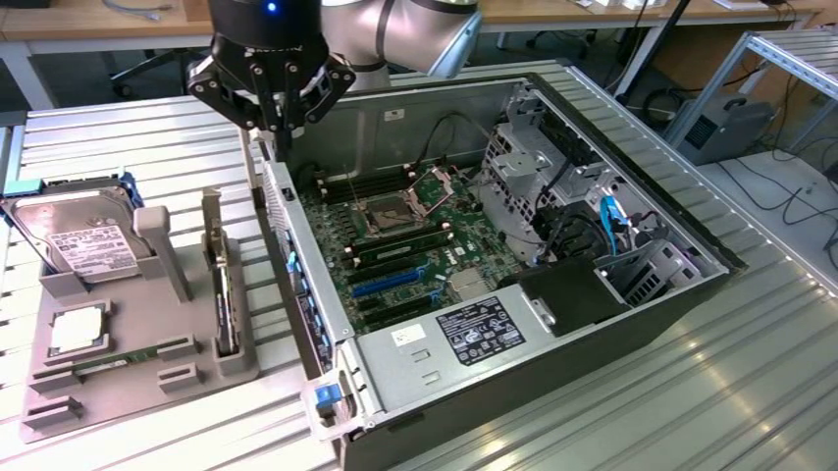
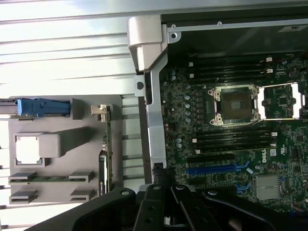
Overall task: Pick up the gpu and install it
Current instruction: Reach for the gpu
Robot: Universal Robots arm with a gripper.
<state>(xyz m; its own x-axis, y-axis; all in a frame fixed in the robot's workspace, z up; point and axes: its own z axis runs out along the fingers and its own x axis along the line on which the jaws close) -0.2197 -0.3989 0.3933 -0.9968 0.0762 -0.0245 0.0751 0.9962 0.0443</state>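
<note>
The gpu stands on its long edge in a slot of the grey holder at the exterior view's left, outside the case. It looks like a thin dark card with a metal bracket at the far end, and it appears as a narrow strip in the wrist view. My gripper hangs above the case's side wall, up and to the right of the gpu and apart from it. Its fingers are shut with nothing between them. In the wrist view my gripper sits over the case wall beside the motherboard.
The open computer case holds the motherboard with blue slots. On the holder are a silver hard drive, a processor chip and a memory stick. Ribbed metal table all around.
</note>
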